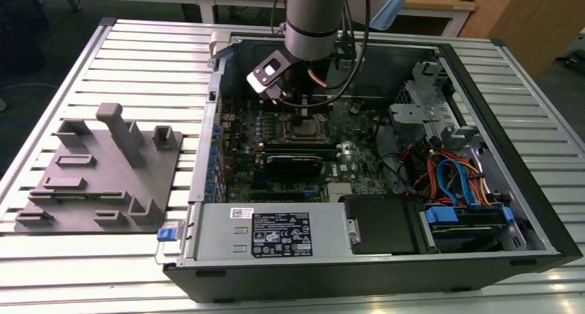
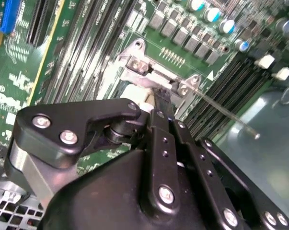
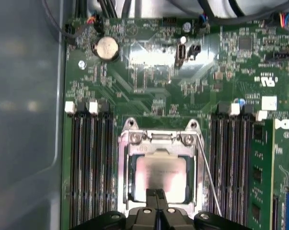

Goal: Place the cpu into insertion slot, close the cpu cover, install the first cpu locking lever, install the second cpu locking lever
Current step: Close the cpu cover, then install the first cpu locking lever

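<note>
Where pincer (image 3: 156, 195) hangs, one cpu (image 3: 159, 172), one cover (image 3: 123, 163) seemingly down

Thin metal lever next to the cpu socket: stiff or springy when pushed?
Likely springy: the lever is a long thin wire anchored at one end, its far end free. Probably slippery too: it is bare shiny metal, so a push could slide off.

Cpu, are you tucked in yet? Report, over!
Tool shut, at edge of cpu cover. Cpu seated, cover down over it. One lever looks unlatched.
</note>
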Robot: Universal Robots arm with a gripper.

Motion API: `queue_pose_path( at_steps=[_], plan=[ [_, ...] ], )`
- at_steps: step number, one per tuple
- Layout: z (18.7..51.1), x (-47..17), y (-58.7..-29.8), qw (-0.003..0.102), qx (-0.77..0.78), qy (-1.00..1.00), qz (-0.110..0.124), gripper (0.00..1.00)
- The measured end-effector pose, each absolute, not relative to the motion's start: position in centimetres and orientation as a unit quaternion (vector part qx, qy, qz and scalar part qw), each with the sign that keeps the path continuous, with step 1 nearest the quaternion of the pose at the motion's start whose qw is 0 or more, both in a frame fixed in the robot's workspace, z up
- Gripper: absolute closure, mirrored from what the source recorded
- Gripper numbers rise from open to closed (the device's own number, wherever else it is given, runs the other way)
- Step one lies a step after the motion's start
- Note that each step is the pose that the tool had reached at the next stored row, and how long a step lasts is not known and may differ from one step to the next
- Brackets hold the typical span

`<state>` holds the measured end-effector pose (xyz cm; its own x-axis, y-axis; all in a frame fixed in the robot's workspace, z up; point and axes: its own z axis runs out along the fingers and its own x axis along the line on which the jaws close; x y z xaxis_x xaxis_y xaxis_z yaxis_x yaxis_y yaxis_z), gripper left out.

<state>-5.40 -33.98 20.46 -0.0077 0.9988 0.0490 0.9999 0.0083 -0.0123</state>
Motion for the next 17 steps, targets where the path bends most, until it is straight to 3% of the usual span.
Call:
queue_pose_path(
  at_steps=[17],
  plan=[
    [20.6,-3.9,-34.0,0.022,-0.704,-0.71,-0.013,0.89]
  ],
)
